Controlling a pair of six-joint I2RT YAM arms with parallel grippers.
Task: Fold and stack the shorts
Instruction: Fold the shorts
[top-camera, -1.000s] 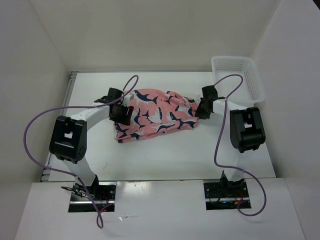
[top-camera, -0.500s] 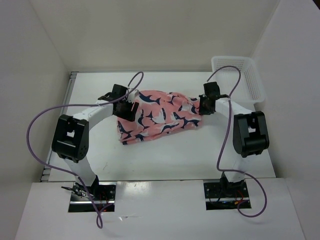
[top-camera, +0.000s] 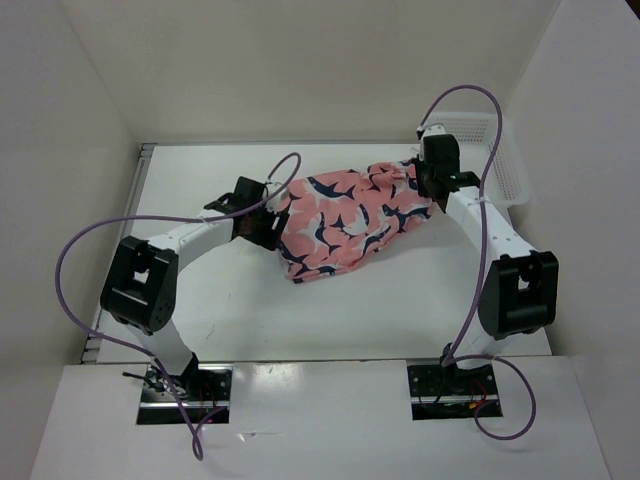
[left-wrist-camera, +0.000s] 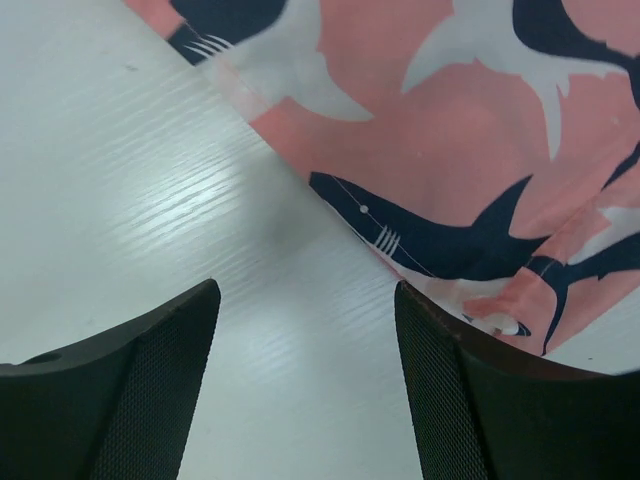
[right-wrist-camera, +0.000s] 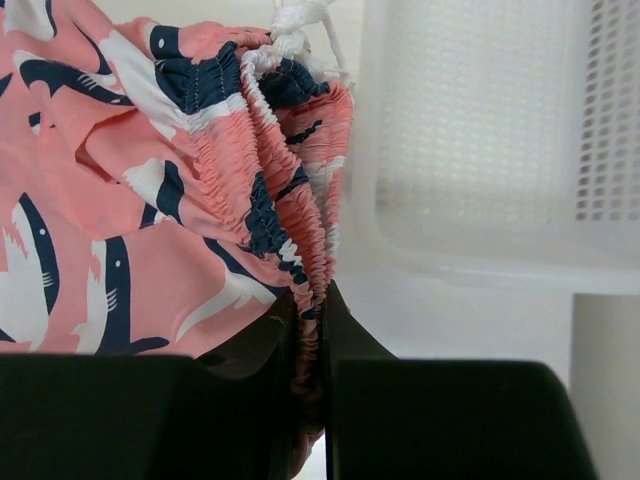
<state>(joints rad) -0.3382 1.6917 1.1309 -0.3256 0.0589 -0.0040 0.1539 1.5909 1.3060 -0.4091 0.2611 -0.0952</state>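
White table (top-camera: 380, 310) is bare nearest, then the left gripper (top-camera: 264, 226) is held spread and empty beside the shorts (top-camera: 345, 215), whose hem must be pinched next for straightening, the waistband being pinched by the right gripper (top-camera: 430, 180) near the basket (top-camera: 512, 172), dragged rightward since 1 second ago.

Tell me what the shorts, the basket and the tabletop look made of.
The shorts: soft matte cloth, maybe cotton; it creases and gathers at the waistband. The basket: white moulded plastic, glossy, fine mesh holes. The tabletop: white, probably laminate; faint wood-grain lines and sheen.
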